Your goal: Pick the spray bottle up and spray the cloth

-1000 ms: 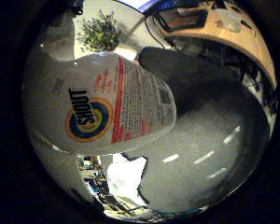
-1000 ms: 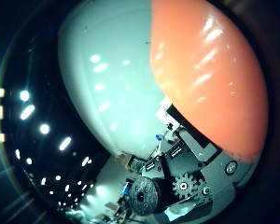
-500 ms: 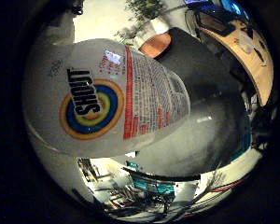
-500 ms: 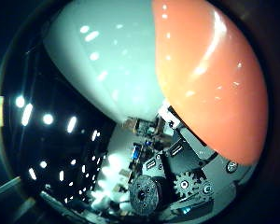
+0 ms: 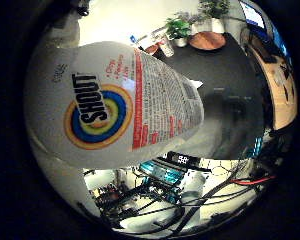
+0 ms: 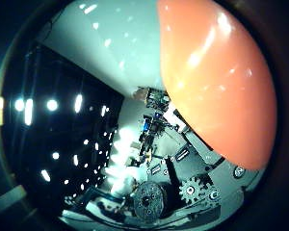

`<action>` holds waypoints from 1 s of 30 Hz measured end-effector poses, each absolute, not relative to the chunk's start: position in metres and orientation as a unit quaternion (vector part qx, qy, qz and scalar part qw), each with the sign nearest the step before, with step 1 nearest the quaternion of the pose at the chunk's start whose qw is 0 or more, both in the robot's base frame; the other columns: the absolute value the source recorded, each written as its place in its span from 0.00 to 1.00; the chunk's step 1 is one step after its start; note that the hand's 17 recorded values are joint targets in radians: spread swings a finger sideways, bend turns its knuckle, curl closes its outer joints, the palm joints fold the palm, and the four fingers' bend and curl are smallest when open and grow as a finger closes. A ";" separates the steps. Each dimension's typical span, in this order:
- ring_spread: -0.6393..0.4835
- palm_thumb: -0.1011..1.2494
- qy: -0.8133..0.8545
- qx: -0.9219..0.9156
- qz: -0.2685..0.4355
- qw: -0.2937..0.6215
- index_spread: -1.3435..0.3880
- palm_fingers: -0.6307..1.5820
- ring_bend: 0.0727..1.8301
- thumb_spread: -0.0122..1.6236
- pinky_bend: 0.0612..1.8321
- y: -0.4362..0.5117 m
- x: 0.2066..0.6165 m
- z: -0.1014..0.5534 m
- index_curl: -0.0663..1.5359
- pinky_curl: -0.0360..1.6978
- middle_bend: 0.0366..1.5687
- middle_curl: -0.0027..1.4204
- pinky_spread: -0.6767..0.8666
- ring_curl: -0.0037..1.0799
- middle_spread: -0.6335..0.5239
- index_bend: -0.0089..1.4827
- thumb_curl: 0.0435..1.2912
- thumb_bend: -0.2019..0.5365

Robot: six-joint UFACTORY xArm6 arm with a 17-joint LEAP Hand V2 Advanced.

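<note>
Spray bottle (image 5: 115, 105) fills palm views, nozzle cut off; fingers (image 6: 192, 187) grip state unclear; cloth hidden.

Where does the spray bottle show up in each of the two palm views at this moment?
Little finger side palm view: the spray bottle fills much of the picture, its white labelled body close to the palm, above a dark table.
Thumb side palm view: the same bottle shows as a large orange part, beside the hand.
Shared landmark: the bottle itself.
</note>
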State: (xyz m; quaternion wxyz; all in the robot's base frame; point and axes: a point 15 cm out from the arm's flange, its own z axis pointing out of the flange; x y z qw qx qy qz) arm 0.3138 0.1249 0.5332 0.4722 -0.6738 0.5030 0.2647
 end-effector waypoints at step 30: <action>0.37 0.86 0.591 -0.467 0.538 0.378 0.62 0.83 0.75 0.36 0.71 0.181 0.439 0.317 0.45 0.39 0.85 0.49 0.24 0.63 0.39 0.79 0.85 0.25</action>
